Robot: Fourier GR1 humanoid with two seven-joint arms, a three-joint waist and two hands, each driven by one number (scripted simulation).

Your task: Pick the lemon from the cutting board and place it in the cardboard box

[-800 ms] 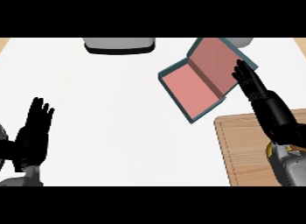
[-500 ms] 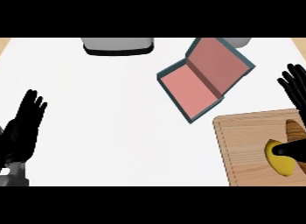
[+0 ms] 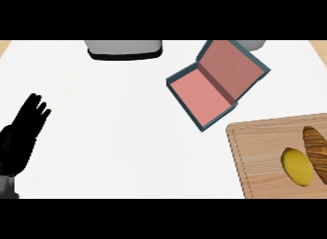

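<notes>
A yellow lemon [image 3: 298, 165] lies on the wooden cutting board [image 3: 263, 158] at the lower right, beside a brown croissant [image 3: 320, 155]. Above the board, the cardboard box [image 3: 218, 83] lies open with a pink inside and a dark teal rim, tilted on the white counter. My left hand [image 3: 21, 133] rests open at the left edge, fingers pointing up. My right hand shows nowhere in the head view.
A grey appliance with a dark base [image 3: 124, 48] stands at the back centre. A small grey object [image 3: 252, 45] sits behind the box at the back edge. Wooden surface shows at both far corners.
My right hand, earlier raised over the box's right side and then above the board, has left the view to the right. The lemon and croissant are now uncovered.
</notes>
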